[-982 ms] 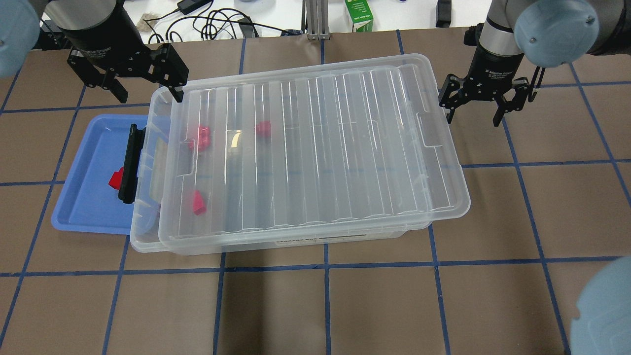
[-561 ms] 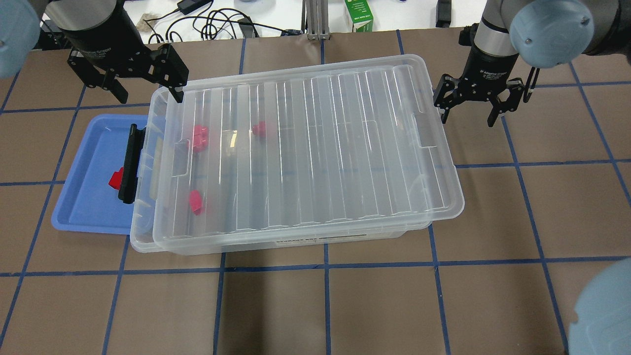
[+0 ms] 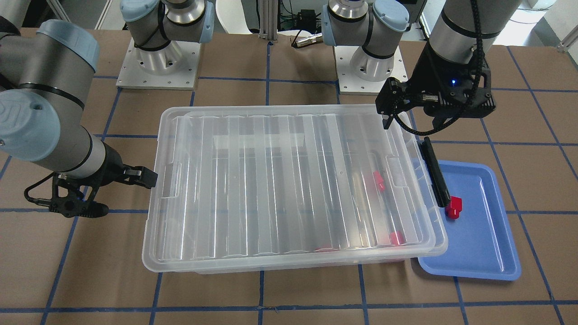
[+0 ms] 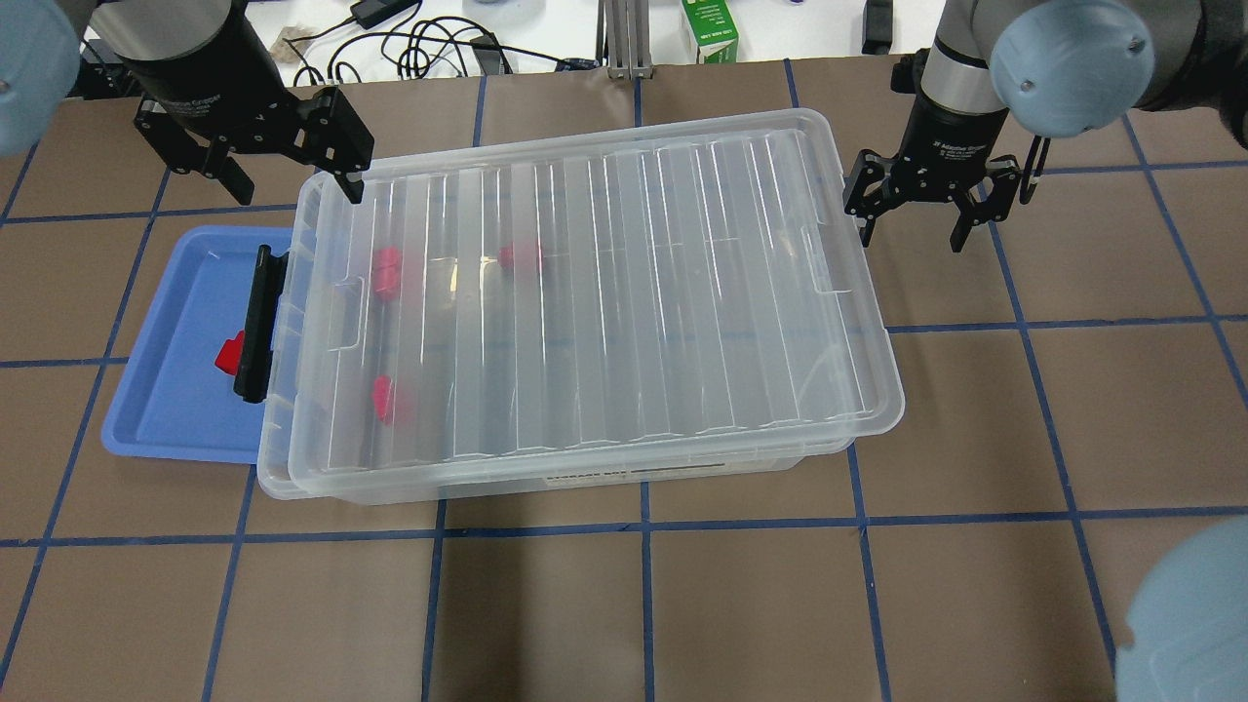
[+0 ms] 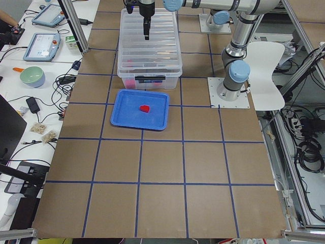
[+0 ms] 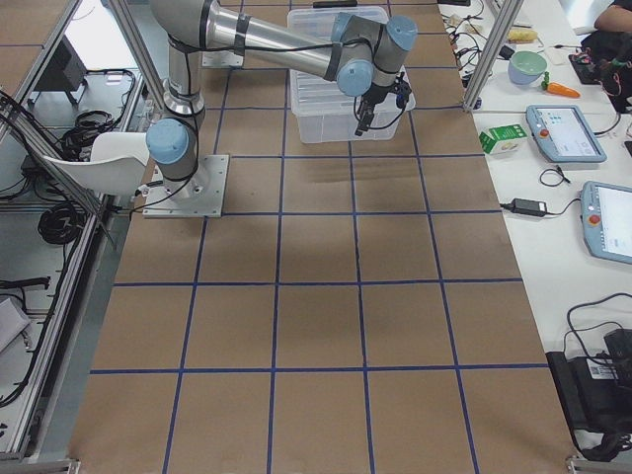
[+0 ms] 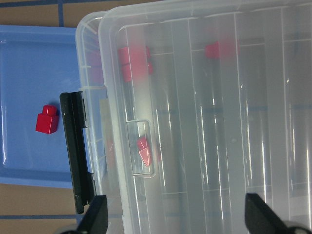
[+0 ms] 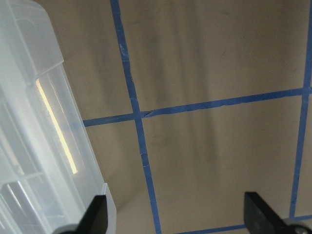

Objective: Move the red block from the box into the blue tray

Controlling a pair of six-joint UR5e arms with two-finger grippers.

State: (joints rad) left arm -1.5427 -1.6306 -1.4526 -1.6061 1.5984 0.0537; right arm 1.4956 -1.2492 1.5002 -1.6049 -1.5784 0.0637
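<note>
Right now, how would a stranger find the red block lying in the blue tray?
Find the clear box; the blue tray sits at its end with the black latch. The red block lies uncovered, alone in the tray, while the other red blocks sit inside the box under the lid.

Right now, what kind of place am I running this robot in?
Probably a robotics lab workcell: a table gridded with blue tape, teach pendants and cables on the side bench, and aluminium frame posts around it.

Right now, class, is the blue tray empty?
No, one red block lies on the floor of the blue tray.
</note>
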